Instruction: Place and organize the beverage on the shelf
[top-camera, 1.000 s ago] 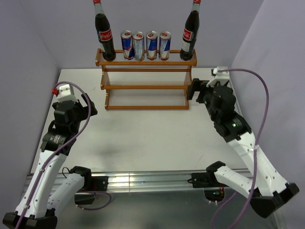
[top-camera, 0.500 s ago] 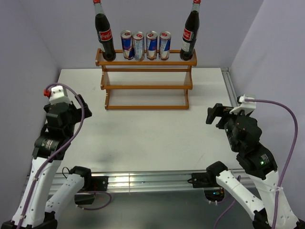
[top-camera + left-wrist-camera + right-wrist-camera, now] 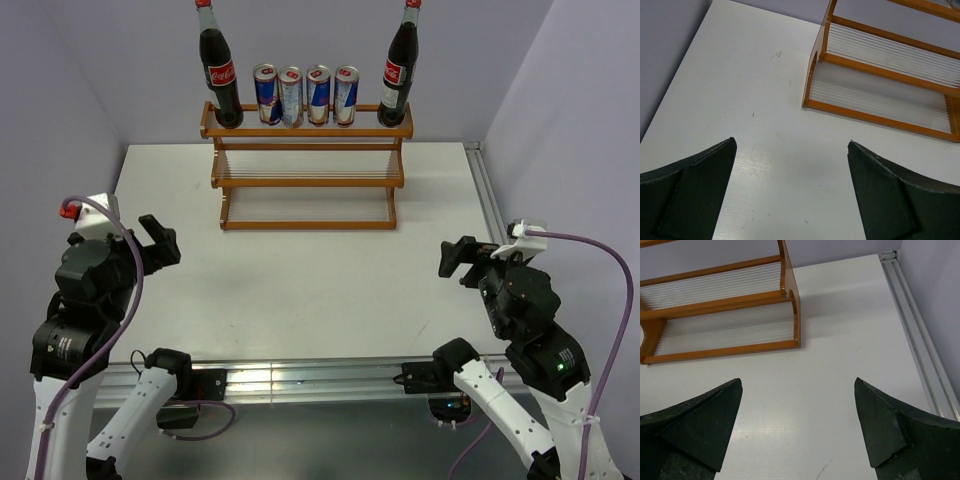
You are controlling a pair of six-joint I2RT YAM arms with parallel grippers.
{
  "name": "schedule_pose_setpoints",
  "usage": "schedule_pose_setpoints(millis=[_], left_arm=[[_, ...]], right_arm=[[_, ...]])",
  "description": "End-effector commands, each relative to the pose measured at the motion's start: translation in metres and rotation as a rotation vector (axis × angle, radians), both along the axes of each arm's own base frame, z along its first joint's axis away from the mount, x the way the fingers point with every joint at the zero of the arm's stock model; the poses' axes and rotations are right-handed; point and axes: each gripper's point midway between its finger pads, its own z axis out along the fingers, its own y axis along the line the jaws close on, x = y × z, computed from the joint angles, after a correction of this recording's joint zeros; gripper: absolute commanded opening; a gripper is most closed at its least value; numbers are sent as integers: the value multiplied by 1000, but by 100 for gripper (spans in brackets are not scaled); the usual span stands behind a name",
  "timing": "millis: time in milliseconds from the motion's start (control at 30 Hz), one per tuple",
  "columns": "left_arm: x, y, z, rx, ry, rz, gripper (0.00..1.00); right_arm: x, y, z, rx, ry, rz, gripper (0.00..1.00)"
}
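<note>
The beverage stands in a row on the top tier of the shelf (image 3: 305, 182): a cola bottle (image 3: 220, 75) at the left end, several blue-and-silver cans (image 3: 305, 95) in the middle, a second cola bottle (image 3: 398, 72) at the right end. My left gripper (image 3: 158, 240) hangs open near the table's left edge, well away from the shelf (image 3: 880, 95). My right gripper (image 3: 455, 262) is open too, at the right front, with the shelf (image 3: 720, 315) ahead of it. Nothing sits between either pair of fingers (image 3: 695, 185) (image 3: 895, 425).
The white table (image 3: 300, 290) spreads out in front of the shelf, whose two lower tiers hold nothing. A metal rail (image 3: 490, 190) runs along the table's right edge, close to the purple wall. Another rail (image 3: 300, 378) lines the near edge by the arm bases.
Both arms have pulled back toward their bases. The right gripper left the shelf's right end for the front right; the left gripper drew back and leftward. Both stayed open.
</note>
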Motion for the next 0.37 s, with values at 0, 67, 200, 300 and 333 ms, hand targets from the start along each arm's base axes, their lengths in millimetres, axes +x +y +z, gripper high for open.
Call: schedule_pose_setpoints(millis=[0, 67, 200, 300, 333], left_arm=[[-11, 0, 11, 9, -28, -27, 99], [-11, -1, 11, 9, -37, -29, 100], [-8, -2, 9, 3, -46, -33, 99], [-6, -3, 11, -8, -54, -33, 100], [-5, -5, 12, -14, -58, -37, 99]], right_arm=[[-1, 0, -2, 8, -6, 3, 100], [-2, 0, -2, 11, -14, 1, 100], [-2, -1, -3, 22, -21, -3, 100], [-2, -2, -2, 30, -31, -10, 100], [-3, -2, -1, 25, -35, -5, 100]])
